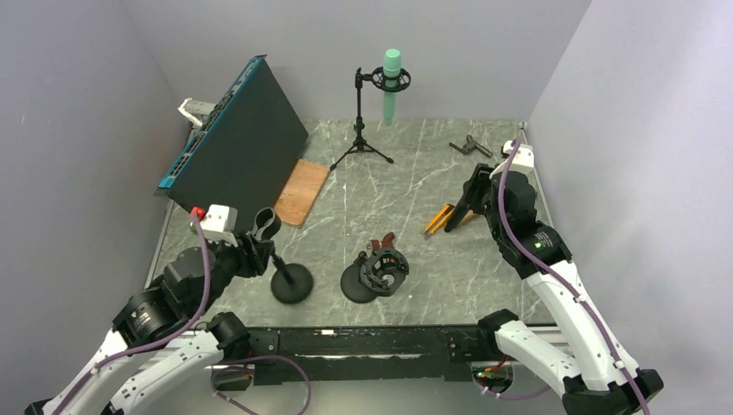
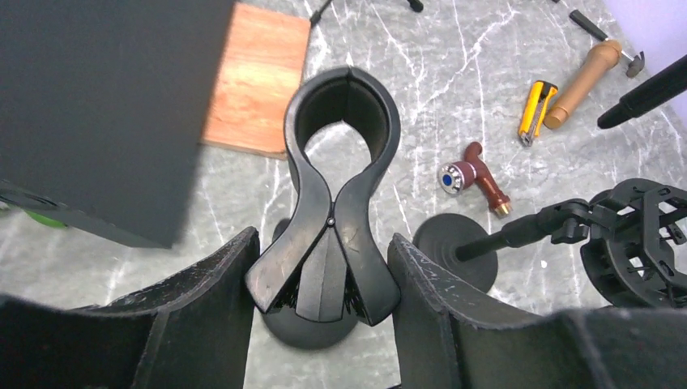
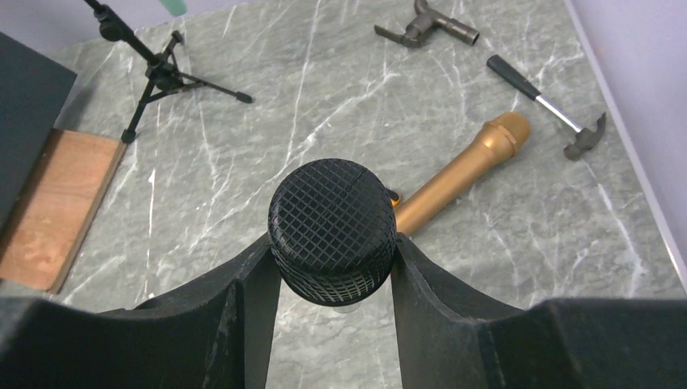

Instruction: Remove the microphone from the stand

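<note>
Holding the mic [image 3: 332, 211] by its head, the right gripper [image 3: 332, 247] is clamped on it, with one finger on each side of the mesh grille. The mic hangs above the table toward the right edge, about midway between the near and far edges. It is clear of the stand [image 1: 291, 284], which sits by the near edge, left of centre. The clip [image 2: 330, 203] is empty and its ring is closed. The left gripper [image 2: 322, 255] is closed lightly on the clip handles, both fingers in contact.

Handling, as judged:
- The mic is rigid and moderately heavy for its size.
- The grille is thin mesh and may dent under pressure.
- The body is probably smooth and may slip.
- Preferred hold is the body just below the grille, with moderate force.

Removal appears complete.
</note>
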